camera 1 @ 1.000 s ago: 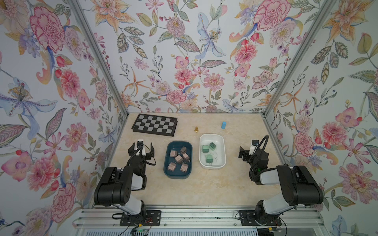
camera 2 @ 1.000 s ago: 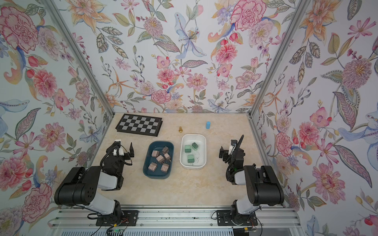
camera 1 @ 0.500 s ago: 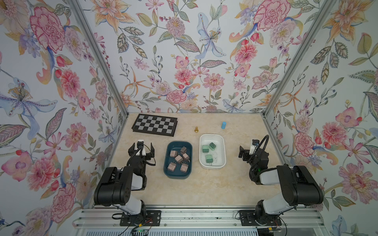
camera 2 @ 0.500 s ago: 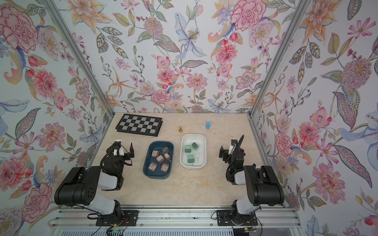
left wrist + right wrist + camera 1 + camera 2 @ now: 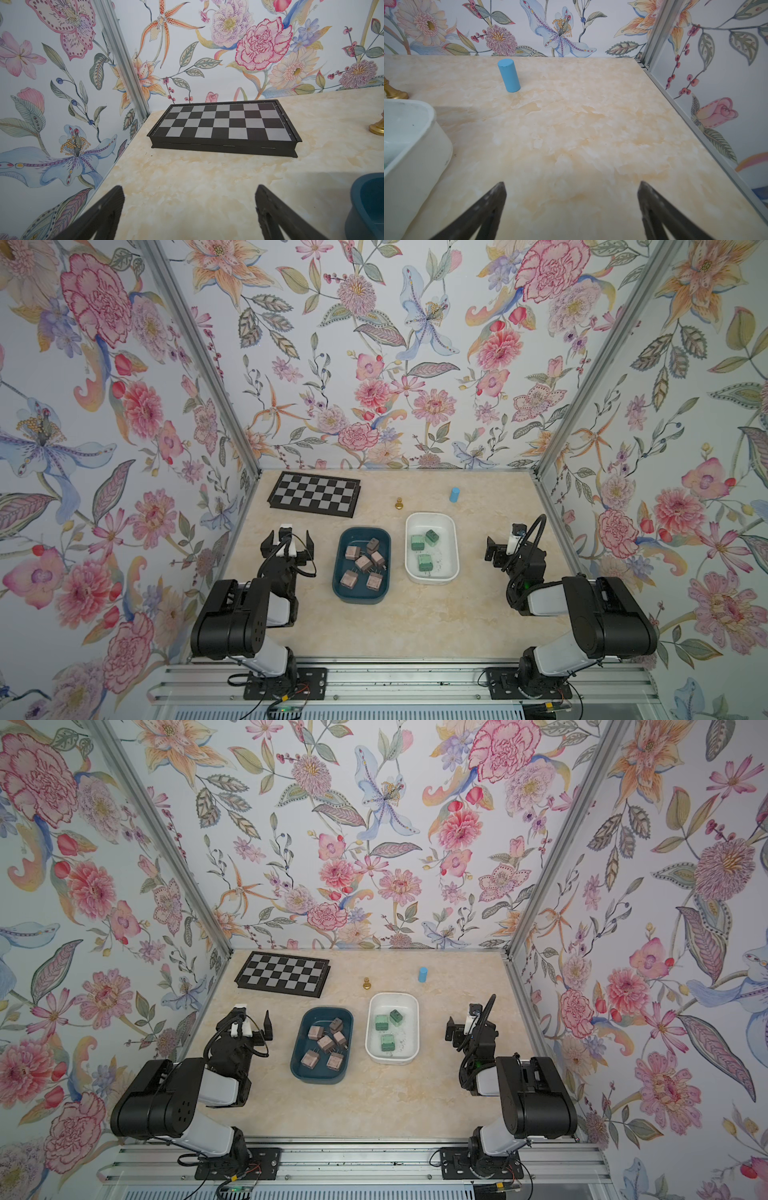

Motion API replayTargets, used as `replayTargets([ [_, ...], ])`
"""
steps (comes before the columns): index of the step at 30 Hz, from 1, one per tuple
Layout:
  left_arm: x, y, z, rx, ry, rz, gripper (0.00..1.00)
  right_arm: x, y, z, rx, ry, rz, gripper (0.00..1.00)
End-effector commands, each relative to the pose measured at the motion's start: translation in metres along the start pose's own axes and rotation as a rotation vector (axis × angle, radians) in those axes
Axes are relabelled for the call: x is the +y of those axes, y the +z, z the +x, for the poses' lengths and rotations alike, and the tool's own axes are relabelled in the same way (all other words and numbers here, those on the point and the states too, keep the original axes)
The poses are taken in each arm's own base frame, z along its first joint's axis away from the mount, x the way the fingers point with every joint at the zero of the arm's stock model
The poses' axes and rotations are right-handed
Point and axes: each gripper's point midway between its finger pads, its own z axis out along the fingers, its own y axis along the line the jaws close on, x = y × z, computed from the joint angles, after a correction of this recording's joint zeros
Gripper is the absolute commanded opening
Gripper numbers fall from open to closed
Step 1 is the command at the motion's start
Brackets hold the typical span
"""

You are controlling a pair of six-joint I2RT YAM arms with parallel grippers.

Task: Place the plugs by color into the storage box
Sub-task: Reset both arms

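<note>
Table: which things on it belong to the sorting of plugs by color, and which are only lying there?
For the job: six pink plugs in the blue box; three green plugs in the white box.

Only lying there: chessboard, gold pawn, blue cylinder.

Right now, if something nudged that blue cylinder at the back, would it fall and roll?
Probably tips easily: the blue cylinder stands upright, taller than wide. Once down, its round side would likely roll across the smooth table.
</note>
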Motion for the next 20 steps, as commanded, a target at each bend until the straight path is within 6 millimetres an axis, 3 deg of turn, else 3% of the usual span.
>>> replayTargets([
  [1,-0.0039,0.0000,-0.0105,-0.038,0.018,0.020,0.99,-0.0011,0.0005,-0.0182,-0.066,-0.013,0.013,1.00],
  [20,-0.0039,0.0003,-0.0094,-0.027,0.029,-0.012,0.99,-0.0011,-0.0003,-0.0179,-0.068,-0.017,0.021,1.00],
])
